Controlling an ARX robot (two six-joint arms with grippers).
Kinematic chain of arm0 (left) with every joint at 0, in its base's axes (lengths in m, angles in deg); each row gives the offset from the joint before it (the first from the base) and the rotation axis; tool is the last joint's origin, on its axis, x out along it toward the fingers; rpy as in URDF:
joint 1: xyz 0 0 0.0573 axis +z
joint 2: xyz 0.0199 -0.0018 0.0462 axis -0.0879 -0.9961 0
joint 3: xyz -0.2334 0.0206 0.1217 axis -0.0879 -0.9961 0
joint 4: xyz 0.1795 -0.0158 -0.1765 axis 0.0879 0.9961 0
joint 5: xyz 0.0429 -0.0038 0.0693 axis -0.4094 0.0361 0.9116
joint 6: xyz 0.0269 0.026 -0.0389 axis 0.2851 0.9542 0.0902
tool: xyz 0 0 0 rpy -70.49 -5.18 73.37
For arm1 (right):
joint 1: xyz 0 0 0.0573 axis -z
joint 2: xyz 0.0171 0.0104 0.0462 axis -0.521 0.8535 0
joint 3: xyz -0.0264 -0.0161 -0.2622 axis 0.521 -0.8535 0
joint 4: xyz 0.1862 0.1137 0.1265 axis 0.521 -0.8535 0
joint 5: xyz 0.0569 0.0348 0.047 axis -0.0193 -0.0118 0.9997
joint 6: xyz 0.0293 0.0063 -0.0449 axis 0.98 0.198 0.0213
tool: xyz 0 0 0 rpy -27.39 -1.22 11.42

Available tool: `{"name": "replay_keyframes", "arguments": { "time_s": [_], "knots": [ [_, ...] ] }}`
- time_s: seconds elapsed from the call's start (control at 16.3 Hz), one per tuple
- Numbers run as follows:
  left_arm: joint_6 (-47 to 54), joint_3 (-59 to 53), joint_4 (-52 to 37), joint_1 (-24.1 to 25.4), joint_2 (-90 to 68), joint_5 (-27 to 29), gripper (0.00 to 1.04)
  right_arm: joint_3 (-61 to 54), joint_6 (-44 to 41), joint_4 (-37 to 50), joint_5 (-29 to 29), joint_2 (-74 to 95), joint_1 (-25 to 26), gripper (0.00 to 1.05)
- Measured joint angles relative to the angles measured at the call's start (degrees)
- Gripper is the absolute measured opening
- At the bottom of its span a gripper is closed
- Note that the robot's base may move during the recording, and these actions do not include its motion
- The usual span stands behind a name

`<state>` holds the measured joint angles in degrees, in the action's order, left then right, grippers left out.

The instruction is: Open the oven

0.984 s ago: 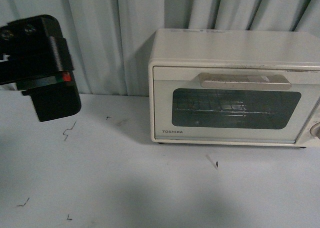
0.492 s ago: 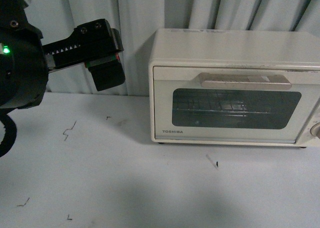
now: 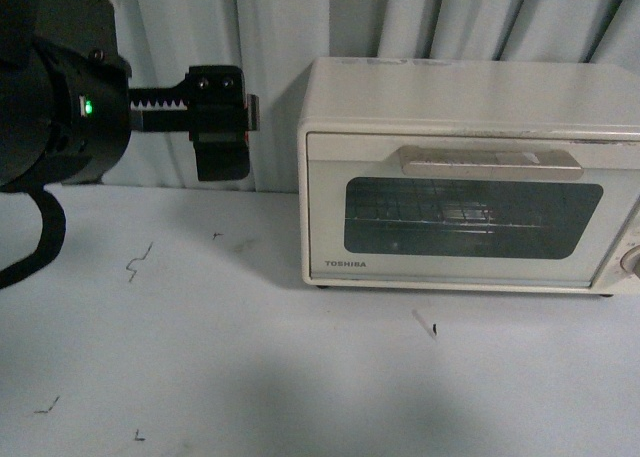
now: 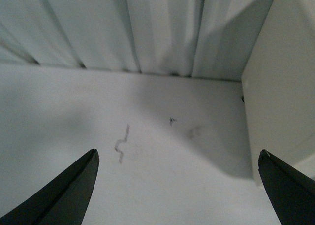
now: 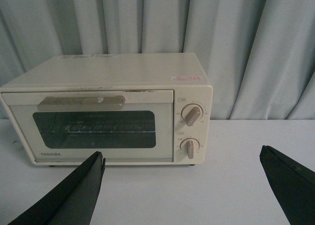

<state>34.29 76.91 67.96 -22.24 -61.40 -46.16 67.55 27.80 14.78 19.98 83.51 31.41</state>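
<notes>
The cream-white TOSHIBA oven (image 3: 470, 177) stands at the right of the white table with its dark glass door shut. Its bar handle (image 3: 490, 162) runs across the top of the door, and the wire rack shows behind the glass. My left gripper (image 3: 225, 157) is open and empty. It hangs above the table just left of the oven and clear of it. In the left wrist view the open gripper (image 4: 178, 152) faces the table, with the oven's side wall (image 4: 280, 87) beside it. My right gripper (image 5: 182, 153) is open and empty, set back from the oven (image 5: 103, 112), facing its handle (image 5: 81, 103) and two knobs (image 5: 192, 115).
Pale pleated curtains (image 3: 270, 67) hang close behind the oven. The white table (image 3: 250, 357) carries small dark scribble marks (image 3: 138, 262) on its left part and a small mark (image 3: 427, 325) in front of the oven.
My left arm has swung to the right and turned, bringing its gripper from the far left to just beside the oven's left wall. The oven has not moved.
</notes>
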Motion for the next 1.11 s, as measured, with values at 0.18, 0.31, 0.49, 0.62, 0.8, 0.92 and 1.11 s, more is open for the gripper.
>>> {"name": "replay_keyframes", "arguments": {
  "time_s": [0.18,0.31,0.49,0.62,0.8,0.92,1.11],
  "knots": [
    [25.86,-2.14,-8.04,-1.88,-0.7,0.74,0.98,0.0,0.0,0.0,-0.02,0.0,0.0,0.98],
    [45.07,-5.57,-14.84,-3.61,-0.7,-3.08,0.98,0.0,0.02,0.0,0.0,0.0,0.0,0.98],
    [65.99,-7.15,-17.22,-5.49,-1.49,-8.0,0.98,0.0,0.0,0.0,0.0,0.0,0.0,0.98],
    [71.63,-7.19,-16.98,-6.08,-2.32,-9.53,0.98,0.0,0.0,0.0,0.0,0.0,0.0,0.98],
    [83.62,-7.61,-18.58,-7.8,-7.45,-11.74,0.98,0.0,0.0,0.0,0.0,0.0,0.0,0.98],
    [86.49,-7.65,-21.09,-8.04,-11.58,-11.93,0.98,0.0,0.0,0.0,0.0,0.0,0.0,0.98],
    [87.6,-7.65,-22.67,-8.13,-14.6,-12.72,0.98,0.0,0.0,0.0,0.0,0.0,0.0,0.98]
  ]
}}
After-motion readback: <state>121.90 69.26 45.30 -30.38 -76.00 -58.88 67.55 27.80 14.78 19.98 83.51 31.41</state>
